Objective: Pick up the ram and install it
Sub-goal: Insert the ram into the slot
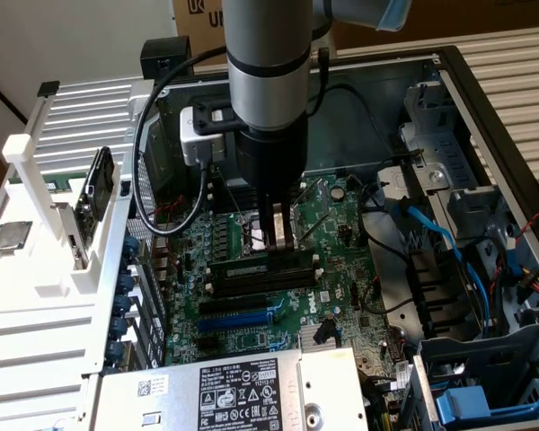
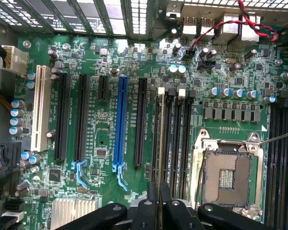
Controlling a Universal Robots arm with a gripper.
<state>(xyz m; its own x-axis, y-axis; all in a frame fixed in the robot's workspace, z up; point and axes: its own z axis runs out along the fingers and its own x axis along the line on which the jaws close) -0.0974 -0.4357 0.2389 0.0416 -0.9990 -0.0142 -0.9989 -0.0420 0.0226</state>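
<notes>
The gripper (image 2: 159,191) is pinching the ram (image 2: 161,139) edge-on between its nearly closed fingers. It is holding the ram upright along the black slots (image 2: 175,143) beside the socket (image 2: 228,177). In the exterior view the arm is standing over the motherboard (image 1: 332,215). The ram seems to be meeting a slot, though its seating is unclear.

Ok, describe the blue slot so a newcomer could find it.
Start at the green circuit board inside the open computer case. Among its long parallel slots, find the blue slot: the ones on both sides of it are black.
</notes>
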